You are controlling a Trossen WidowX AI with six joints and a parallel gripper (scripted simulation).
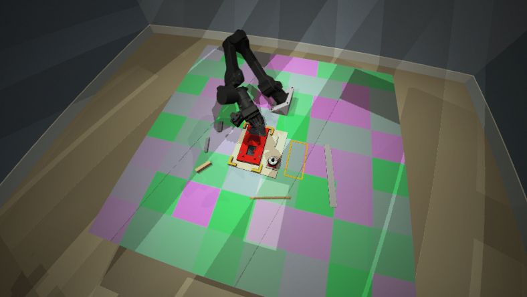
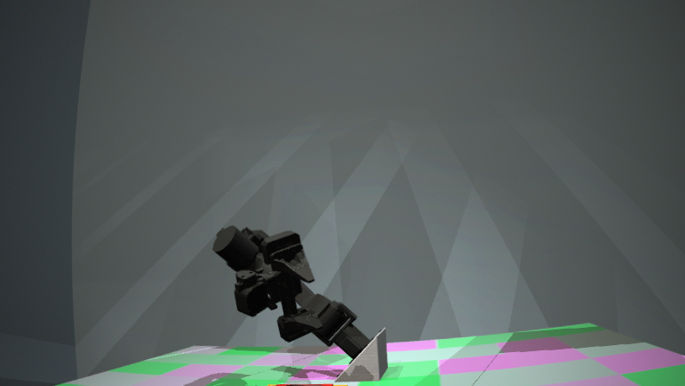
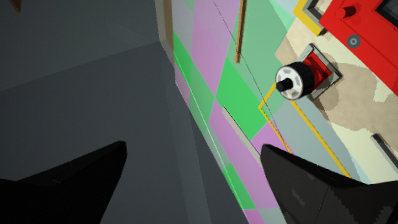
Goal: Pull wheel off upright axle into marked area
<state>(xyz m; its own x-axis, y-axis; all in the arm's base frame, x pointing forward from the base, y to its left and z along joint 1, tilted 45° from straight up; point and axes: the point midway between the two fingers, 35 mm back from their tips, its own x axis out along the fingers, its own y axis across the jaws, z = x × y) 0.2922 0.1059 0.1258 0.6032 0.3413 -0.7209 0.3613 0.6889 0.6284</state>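
The claw (image 1: pixel 258 130) is hanging released over the red plate's (image 1: pixel 251 149) far edge, well apart from the wheel (image 1: pixel 271 161) sitting beside the yellow outline (image 1: pixel 295 159).

Robot test bench, enclosed. Landmark: cream base board (image 1: pixel 277 144) near the middle of a green, pink and grey checkered mat (image 1: pixel 221 213). On the board: red fixture plate (image 1: pixel 251 148). Just right of it: yellow-outlined rectangle (image 1: pixel 295 159). Behind it: black arm (image 1: pixel 239 73) on a grey bracket (image 1: pixel 283 103). Around it: loose wooden and grey bars. Tan wooden floor surrounds the mat.
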